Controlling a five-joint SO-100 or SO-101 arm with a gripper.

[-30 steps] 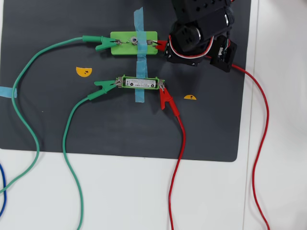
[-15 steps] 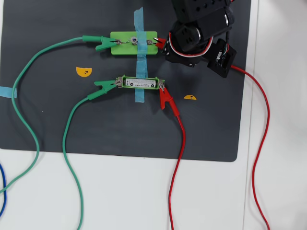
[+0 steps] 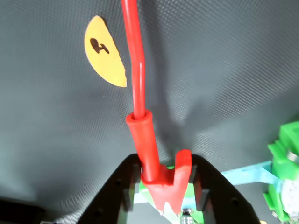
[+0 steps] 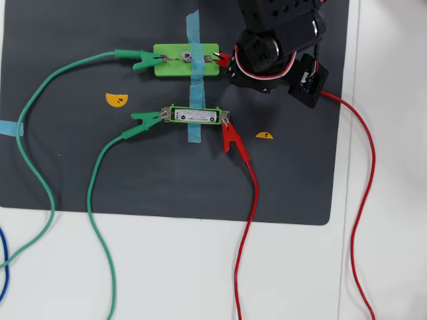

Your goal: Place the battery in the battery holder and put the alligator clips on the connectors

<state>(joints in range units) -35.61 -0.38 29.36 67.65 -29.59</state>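
Note:
In the overhead view the battery lies inside the narrow green battery holder. A green alligator clip bites the holder's left connector and a red alligator clip its right one. The wider green block above carries a green clip on its left connector. At the block's right connector my gripper is shut on a second red clip. In the wrist view the black fingers squeeze that red clip over green plastic, with my gripper around it.
Blue tape crosses the block and the holder on the dark mat. Two yellow half-disc stickers lie on the mat; one sticker shows in the wrist view. Red wire and green wire trail off the mat.
The arm's wrist part has turned slightly. The gripper stays at the block's right end, holding the red clip. Everything else is still.

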